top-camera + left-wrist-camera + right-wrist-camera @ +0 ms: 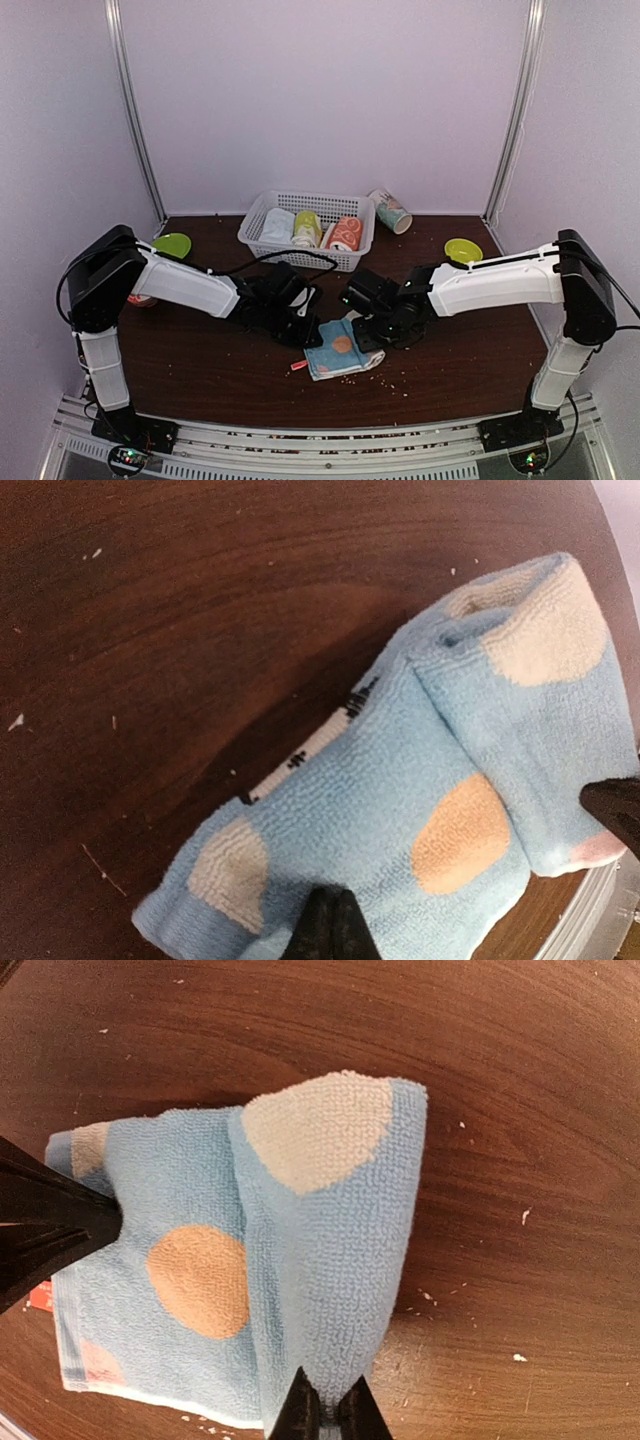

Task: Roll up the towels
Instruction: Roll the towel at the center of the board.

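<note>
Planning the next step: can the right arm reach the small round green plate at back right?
Probably yes: the green plate lies unblocked beside its forearm, but the right gripper holds the light blue spotted towel.

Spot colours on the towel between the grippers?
Orange and white, on the light blue cloth towel; right wrist view.

In the left wrist view the left gripper (332,915) is cut off by the bottom edge, so that only its dark tips are shown. Whether cloth is pinched between them cannot be told. The light blue towel (400,790) is cropped at the same edge. The right gripper (328,1405) is likewise cropped to its tips. In the top view a reddish object (140,299) is mostly hidden under the left arm (185,282) and cannot be identified.
</note>
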You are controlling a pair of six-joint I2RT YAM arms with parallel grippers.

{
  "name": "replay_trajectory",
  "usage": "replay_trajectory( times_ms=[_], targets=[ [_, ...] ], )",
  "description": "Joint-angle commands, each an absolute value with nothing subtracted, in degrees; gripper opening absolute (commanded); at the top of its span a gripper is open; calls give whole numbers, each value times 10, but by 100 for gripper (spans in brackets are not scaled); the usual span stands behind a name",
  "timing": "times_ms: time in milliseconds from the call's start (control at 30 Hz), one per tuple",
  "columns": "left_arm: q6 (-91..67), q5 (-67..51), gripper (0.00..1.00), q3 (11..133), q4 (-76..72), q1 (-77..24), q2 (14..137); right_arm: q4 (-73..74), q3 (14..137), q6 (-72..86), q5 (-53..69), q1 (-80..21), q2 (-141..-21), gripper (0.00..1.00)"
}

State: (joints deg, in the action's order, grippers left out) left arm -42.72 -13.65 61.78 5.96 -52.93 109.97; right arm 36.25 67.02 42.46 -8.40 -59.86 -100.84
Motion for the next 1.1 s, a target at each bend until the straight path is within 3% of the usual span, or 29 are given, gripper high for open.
replay_trajectory(
  times_ms=[0, 167, 1067],
  targets=[
    [-433, -134, 1, 601, 42, -528, 1110, 349, 691, 437, -87, -609, -1015, 0],
    [-435, -136, 0, 595, 36, -528, 1109, 321, 691, 439, -63, -611, -1013, 9],
    [-422, -132, 0, 589, 66, -529, 1073, 171, 632, 436, 88, -611, -1042, 24]
  ],
)
